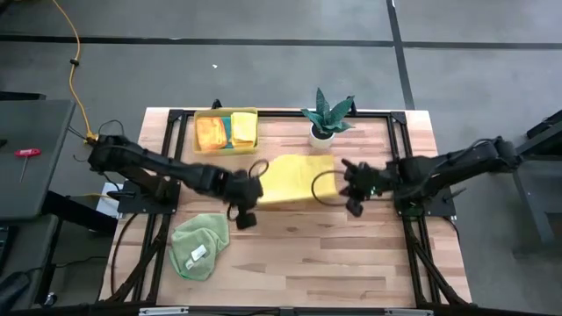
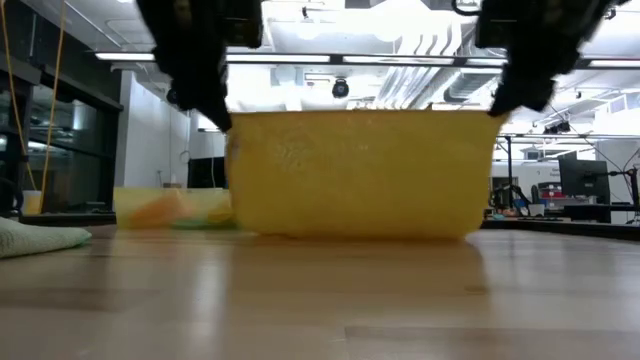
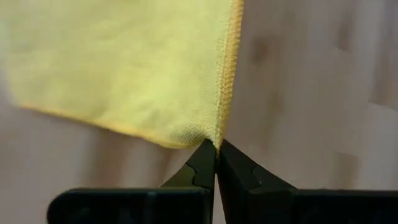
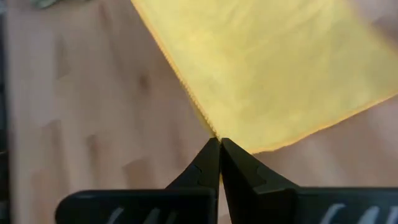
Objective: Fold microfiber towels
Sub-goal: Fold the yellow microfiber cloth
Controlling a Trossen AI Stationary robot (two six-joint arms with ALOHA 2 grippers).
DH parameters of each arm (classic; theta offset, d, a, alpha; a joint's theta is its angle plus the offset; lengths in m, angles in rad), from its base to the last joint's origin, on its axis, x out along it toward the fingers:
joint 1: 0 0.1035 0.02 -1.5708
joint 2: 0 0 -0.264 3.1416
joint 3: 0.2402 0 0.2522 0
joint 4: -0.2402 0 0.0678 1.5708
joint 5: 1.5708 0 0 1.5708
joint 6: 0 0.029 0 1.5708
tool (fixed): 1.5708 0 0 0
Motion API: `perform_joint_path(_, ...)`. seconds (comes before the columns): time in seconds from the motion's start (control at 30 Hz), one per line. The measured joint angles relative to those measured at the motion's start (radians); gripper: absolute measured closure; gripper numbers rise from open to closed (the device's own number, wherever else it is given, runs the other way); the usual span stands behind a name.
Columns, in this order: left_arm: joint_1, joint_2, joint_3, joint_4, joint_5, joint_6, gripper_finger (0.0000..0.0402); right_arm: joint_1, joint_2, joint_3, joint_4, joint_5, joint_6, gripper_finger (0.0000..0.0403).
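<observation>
A yellow microfiber towel (image 1: 297,178) hangs as a wide sheet (image 2: 360,175) between my two grippers over the middle of the table, with its lower edge (image 2: 360,234) on the wood. My left gripper (image 1: 256,186) is shut on the towel's upper left corner. My right gripper (image 1: 345,182) is shut on its upper right corner. A light green towel (image 1: 198,246) lies crumpled on the table at the near left. My left gripper pinches the towel's upper left corner (image 3: 210,138) between its two fingertips (image 3: 205,163), slanting down from the table's left. The cloth spreads away beyond the tips. My right gripper pinches the upper right corner (image 4: 219,133) between its fingertips (image 4: 208,158), slanting down from the right. The top edge (image 2: 360,113) runs nearly straight between the two holds.
A translucent yellow bin (image 1: 226,130) at the far left holds folded orange, teal and yellow cloths. A small potted plant (image 1: 327,118) stands at the far edge, just behind the hanging towel. Bare wood lies at the near middle and near right.
</observation>
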Motion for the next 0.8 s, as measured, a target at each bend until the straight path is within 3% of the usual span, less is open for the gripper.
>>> perform_joint_path(0.27,-0.105,0.0,-0.129,0.183,0.103,-0.189,0.0401,0.169,0.0,-0.12,0.2,-0.05,0.268,0.0403)
perform_joint_path(0.47,-0.112,0.0,-0.136,0.239,0.114,-0.148,0.0401,0.218,0.0,-0.122,0.204,-0.089,0.374,0.0403)
perform_joint_path(0.8,0.056,0.0,-0.137,0.207,-0.026,-0.077,0.0402,0.058,0.023,-0.125,0.106,0.207,0.416,0.0402)
